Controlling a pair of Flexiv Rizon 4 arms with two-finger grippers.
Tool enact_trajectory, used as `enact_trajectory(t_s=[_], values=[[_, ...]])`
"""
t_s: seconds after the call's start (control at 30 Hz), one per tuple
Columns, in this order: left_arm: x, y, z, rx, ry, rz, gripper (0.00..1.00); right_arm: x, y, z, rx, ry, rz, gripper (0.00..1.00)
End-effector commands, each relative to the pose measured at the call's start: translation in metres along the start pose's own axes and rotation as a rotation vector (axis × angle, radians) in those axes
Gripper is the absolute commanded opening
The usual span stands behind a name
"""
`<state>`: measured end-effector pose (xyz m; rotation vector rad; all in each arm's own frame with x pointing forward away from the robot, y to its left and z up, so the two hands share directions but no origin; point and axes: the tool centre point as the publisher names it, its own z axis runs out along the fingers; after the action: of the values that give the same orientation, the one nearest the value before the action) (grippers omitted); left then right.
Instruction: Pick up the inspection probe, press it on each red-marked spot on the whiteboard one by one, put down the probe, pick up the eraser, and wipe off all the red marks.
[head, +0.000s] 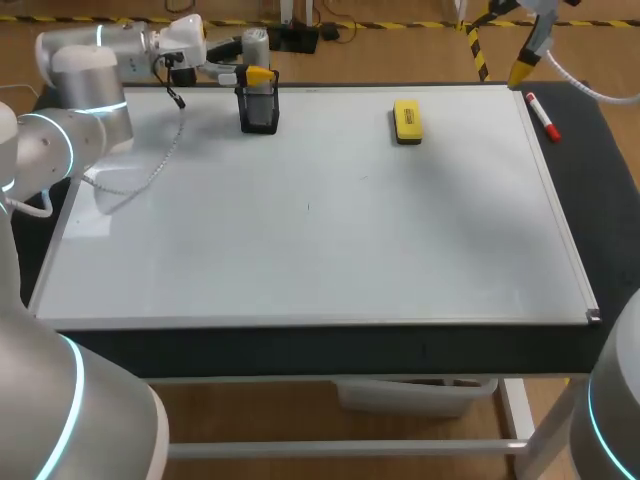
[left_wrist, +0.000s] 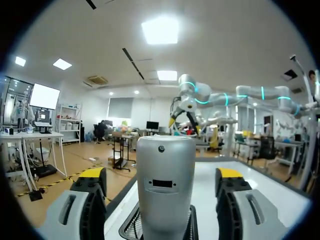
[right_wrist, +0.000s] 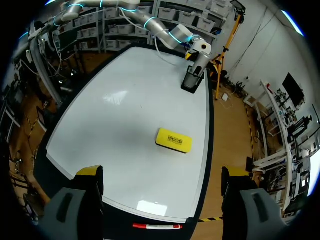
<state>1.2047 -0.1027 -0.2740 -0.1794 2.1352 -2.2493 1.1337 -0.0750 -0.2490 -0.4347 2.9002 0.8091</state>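
- Probe (left_wrist: 166, 185) stands in mesh holder (head: 259, 112), between the fingers of the released left claw (left_wrist: 161, 176), untouched.
- Risk: an off-centre close could tip holder or drag it up.
- Right claw (right_wrist: 162, 173) released, well apart from eraser (right_wrist: 173, 140).

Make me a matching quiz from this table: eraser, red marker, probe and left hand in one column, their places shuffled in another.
Things:
1 eraser
2 red marker
3 probe
4 left hand

Places:
A standing in the black mesh holder
B open, fingers either side of the probe
C lying on the whiteboard
D off the whiteboard, beside its right edge

Pairs: 1-C, 2-D, 3-A, 4-B
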Motion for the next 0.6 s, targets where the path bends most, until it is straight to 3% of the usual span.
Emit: enact_trajectory(t_s=[0.03, 0.27, 0.6], values=[[-0.004, -0.006, -0.006, -0.055, 0.252, 0.025, 1.00, 0.000, 0.001, -0.001, 0.005, 0.002, -0.001, 1.00], [0.005, -0.012, -0.017, -0.180, 0.194, 0.071, 1.00, 0.000, 0.001, -0.001, 0.005, 0.002, -0.001, 1.00], [0.015, -0.020, -0.037, -0.418, 0.040, 0.151, 1.00, 0.000, 0.001, -0.001, 0.005, 0.002, -0.001, 1.00]])
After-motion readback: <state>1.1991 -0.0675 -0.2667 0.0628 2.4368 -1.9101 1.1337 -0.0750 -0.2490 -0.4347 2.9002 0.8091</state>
